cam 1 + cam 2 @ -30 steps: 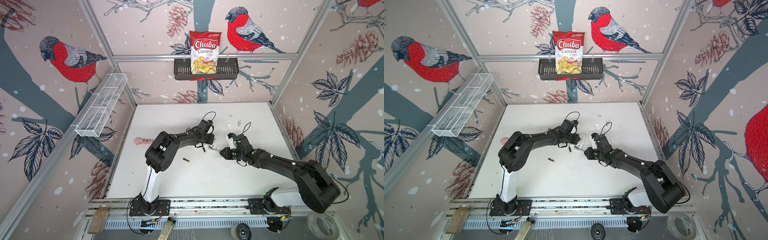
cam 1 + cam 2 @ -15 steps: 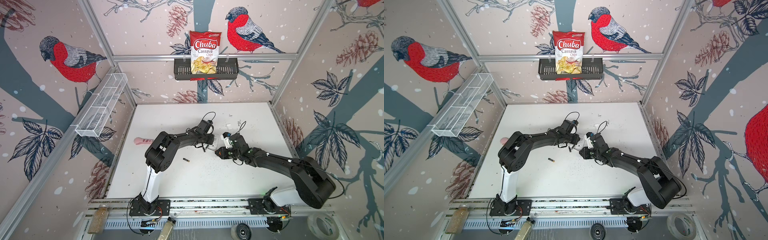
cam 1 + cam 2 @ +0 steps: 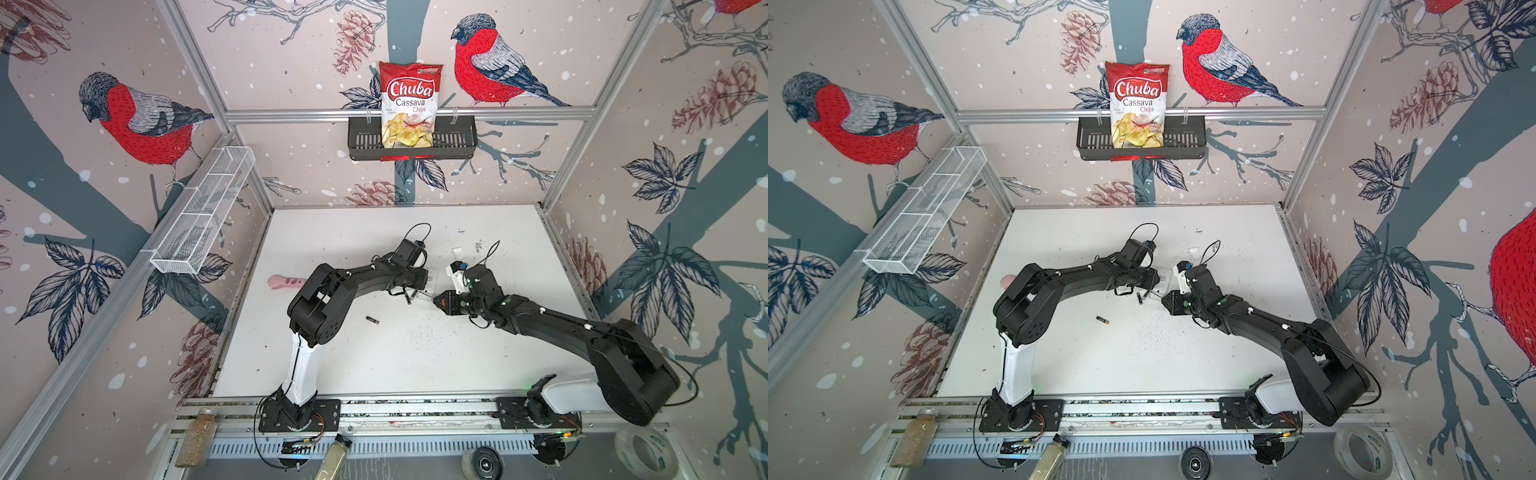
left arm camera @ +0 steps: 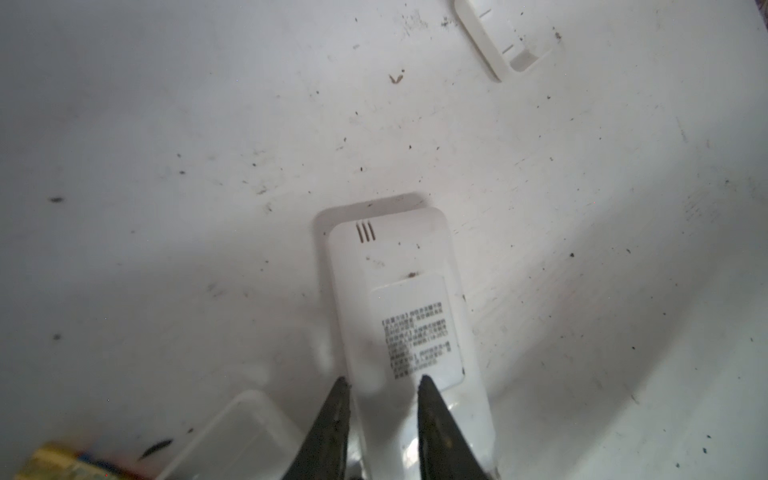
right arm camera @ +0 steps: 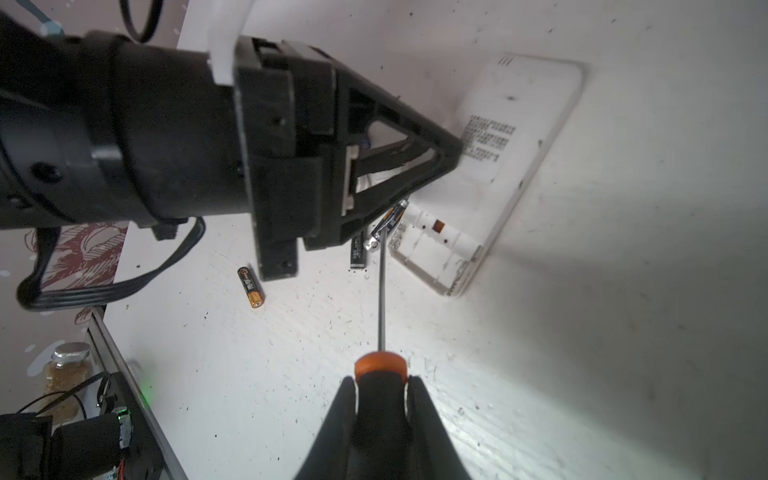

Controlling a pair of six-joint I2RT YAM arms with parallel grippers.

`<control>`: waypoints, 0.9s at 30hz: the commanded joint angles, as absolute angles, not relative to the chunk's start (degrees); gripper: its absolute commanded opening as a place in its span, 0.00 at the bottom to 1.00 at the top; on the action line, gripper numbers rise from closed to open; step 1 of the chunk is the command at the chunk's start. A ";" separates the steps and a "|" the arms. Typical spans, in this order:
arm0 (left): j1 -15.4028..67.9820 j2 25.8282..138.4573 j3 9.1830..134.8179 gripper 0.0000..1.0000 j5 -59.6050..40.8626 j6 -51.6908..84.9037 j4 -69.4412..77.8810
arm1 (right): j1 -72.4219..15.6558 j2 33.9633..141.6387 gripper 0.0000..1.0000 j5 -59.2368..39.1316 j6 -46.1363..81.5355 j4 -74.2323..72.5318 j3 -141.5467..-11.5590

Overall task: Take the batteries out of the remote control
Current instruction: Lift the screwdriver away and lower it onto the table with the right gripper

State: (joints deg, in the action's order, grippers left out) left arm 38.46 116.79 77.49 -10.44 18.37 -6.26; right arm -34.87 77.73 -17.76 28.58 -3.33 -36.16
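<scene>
Remote point(image 5: 528, 124) lies back-up, compartment open.
R gripper point(image 5: 381, 380) pinches screwdriver point(image 5: 381, 299); L gripper point(image 4: 383, 381) spread a bit over remote; two batteries lie near it.

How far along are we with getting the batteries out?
Done: battery cover off; three batteries lie on the table. In hand: the right gripper holds a screwdriver whose tip meets one of the batteries beside the open compartment; the left gripper sits over the remote. Left: none to free; no fourth visible.
</scene>
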 commanded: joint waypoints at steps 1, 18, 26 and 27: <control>37.99 114.99 79.59 0.37 -9.24 18.76 -7.30 | -33.00 75.10 0.08 -15.80 28.11 -1.90 -35.37; 37.88 102.66 71.15 0.96 -1.77 18.94 -2.42 | -27.33 77.02 0.17 -2.60 29.90 -8.26 -32.99; 37.88 96.51 62.84 0.96 1.78 20.12 1.21 | -30.10 85.75 0.25 0.34 28.05 -10.10 -35.81; 37.88 96.13 62.30 0.96 1.94 20.16 1.28 | -30.45 86.80 0.27 0.43 28.04 -10.28 -36.07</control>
State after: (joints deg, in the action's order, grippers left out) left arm 37.93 97.17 63.29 0.16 19.59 -1.52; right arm -29.82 85.21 -1.80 28.62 -8.60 -35.38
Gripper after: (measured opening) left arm 0.962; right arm 0.258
